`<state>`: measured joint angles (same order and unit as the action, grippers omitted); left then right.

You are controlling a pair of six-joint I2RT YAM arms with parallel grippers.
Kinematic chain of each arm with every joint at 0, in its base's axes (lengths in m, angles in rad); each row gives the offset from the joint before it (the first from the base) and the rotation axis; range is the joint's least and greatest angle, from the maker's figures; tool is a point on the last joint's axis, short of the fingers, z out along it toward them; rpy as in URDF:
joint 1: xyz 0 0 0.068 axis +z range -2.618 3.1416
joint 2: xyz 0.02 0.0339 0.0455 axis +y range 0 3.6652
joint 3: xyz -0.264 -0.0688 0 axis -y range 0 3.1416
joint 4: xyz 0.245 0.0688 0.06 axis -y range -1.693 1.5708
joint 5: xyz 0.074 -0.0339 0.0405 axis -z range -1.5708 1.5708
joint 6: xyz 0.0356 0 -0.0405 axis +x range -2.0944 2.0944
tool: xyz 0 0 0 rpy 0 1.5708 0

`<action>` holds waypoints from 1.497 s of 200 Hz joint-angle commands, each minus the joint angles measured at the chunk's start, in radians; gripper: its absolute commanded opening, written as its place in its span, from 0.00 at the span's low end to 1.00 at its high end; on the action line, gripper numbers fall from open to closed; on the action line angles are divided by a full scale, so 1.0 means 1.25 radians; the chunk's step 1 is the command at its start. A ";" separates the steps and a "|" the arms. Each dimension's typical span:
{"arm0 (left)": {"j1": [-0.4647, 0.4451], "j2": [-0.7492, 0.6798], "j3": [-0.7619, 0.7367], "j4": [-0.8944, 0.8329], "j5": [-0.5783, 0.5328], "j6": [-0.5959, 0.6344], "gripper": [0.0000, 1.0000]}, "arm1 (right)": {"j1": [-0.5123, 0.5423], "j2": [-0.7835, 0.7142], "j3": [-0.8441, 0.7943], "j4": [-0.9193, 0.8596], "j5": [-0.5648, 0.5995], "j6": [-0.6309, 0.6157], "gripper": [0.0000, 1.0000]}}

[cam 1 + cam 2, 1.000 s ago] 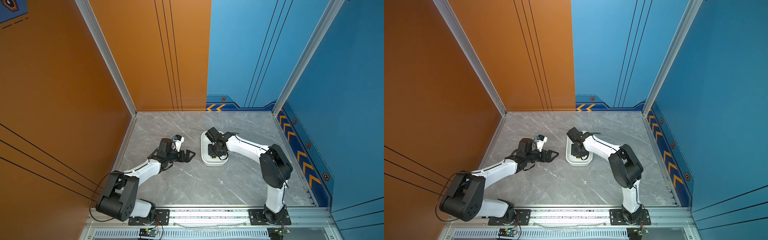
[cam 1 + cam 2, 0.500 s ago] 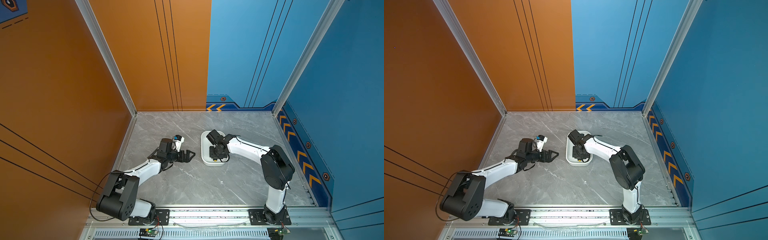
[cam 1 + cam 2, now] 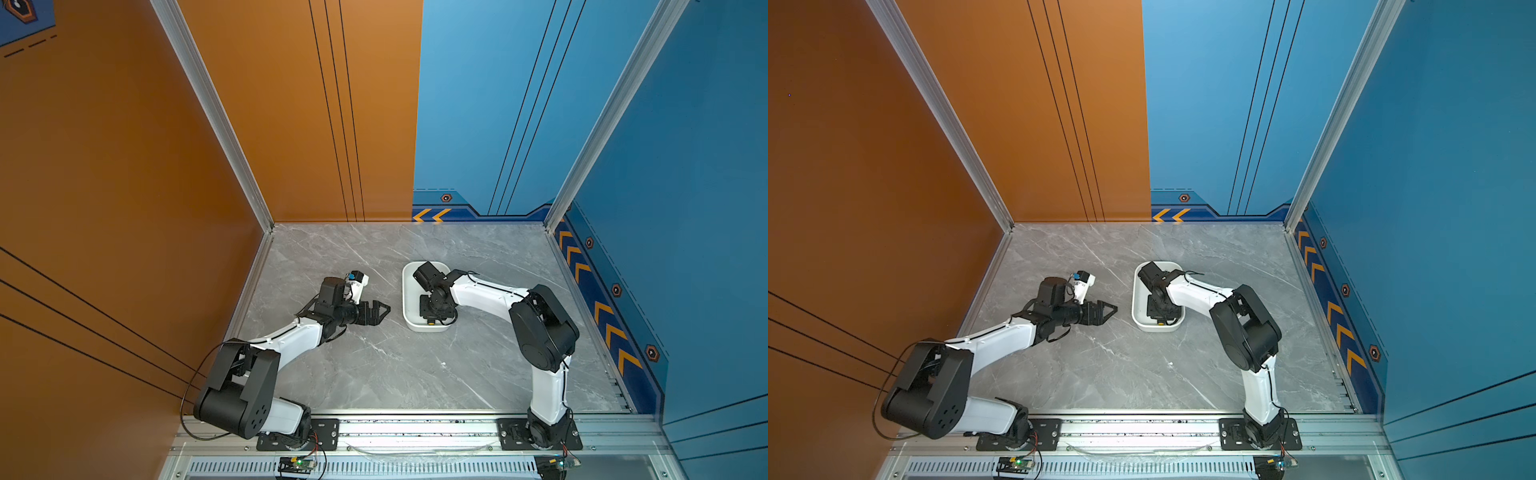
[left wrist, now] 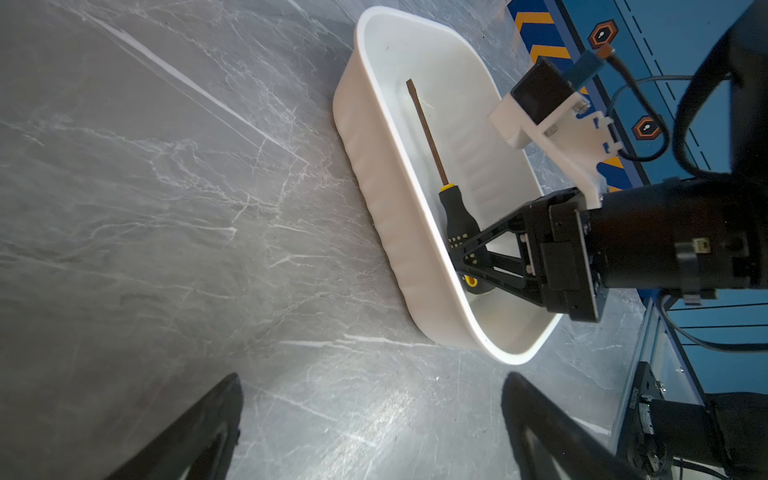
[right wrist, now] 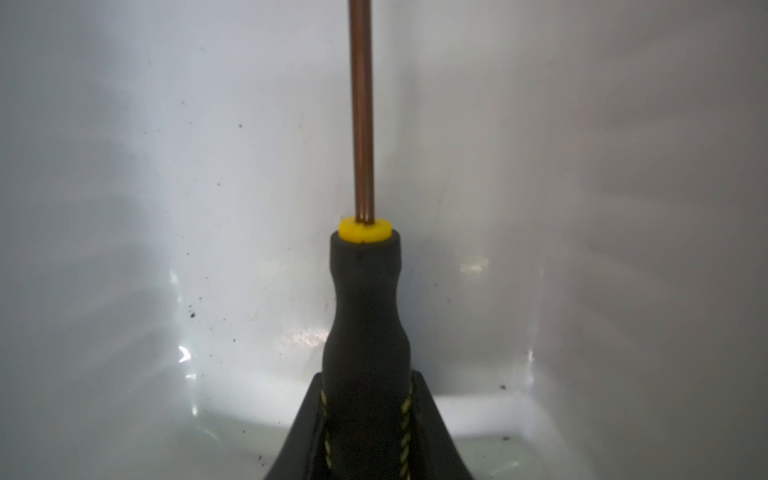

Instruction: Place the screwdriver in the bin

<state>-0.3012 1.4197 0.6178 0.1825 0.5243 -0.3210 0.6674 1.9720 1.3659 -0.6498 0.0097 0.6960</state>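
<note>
We are gripping the screwdriver (image 4: pixel 454 208) by its handle with our right claw (image 4: pixel 459 258) inside the bin (image 4: pixel 374 187), so we are judging only the release remains, while our left claw (image 3: pixel 384 311) is hovering wide, empty.

Overhead stereo pair, wrist views near bin (image 4: pixel 370 174)

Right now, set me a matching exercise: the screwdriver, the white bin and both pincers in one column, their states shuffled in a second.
Column one
1. slim black-handled screwdriver with yellow end cap
2. shallow white plastic bin
3. left pincer
4. right pincer

Column two
A. open, holding nothing
B. sits on the grey marble table
C. shut on a black handle
D. held inside the white walls

Pairs: 1-D, 2-B, 3-A, 4-C
</note>
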 commanded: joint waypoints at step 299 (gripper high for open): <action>0.246 -0.342 -0.166 0.144 -0.433 0.139 0.98 | -0.581 -0.716 -0.844 0.995 0.053 -0.483 0.80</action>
<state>-0.0280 0.9806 0.4610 0.2623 0.0704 -0.1719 -0.0414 1.0485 0.3935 0.1913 0.1421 0.1368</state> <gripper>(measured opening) 0.978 0.796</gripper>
